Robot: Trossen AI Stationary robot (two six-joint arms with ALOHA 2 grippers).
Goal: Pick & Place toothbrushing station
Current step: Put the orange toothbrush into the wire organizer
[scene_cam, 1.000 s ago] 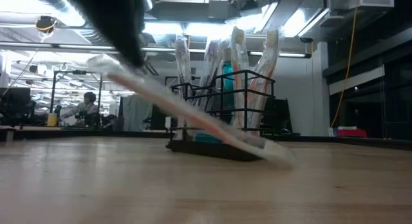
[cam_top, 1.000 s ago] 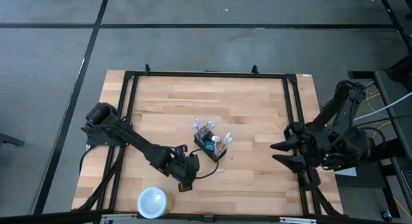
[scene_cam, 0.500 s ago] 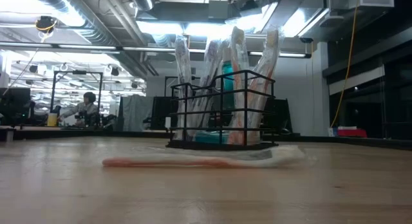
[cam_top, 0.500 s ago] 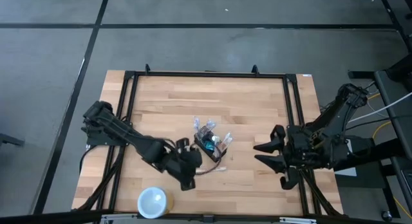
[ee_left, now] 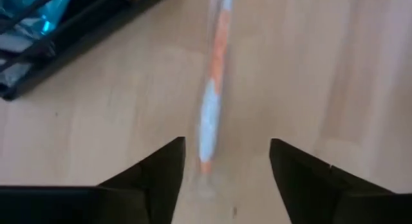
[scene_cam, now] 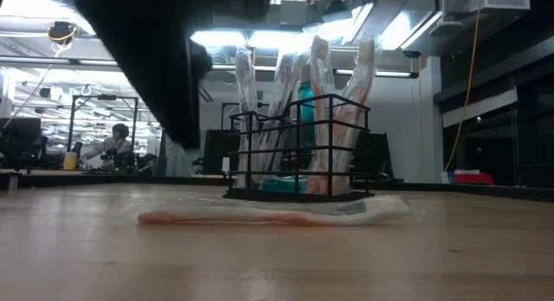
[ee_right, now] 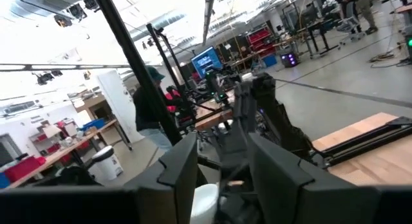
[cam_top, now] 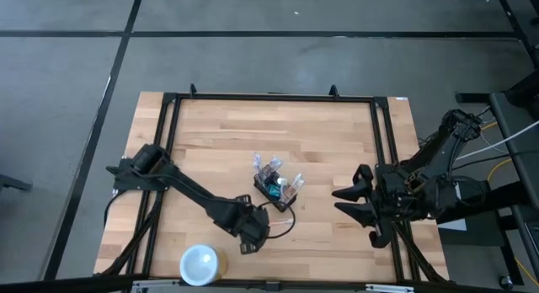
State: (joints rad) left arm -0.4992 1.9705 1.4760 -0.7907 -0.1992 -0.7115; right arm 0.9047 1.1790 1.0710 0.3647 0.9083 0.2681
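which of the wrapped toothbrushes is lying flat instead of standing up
The orange-handled wrapped toothbrush lies flat on the table in front of the black caddy; the others stand upright inside it. The left gripper is open over it.

overhead down, low level across, both sharing caddy (cam_top: 276,189)

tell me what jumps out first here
The black wire caddy at the table's middle, stuffed with upright wrapped toothbrushes. One wrapped toothbrush lies flat on the wood in front of it, and the left claw hangs open right over its end. The right claw waits, open, at the table's right edge.
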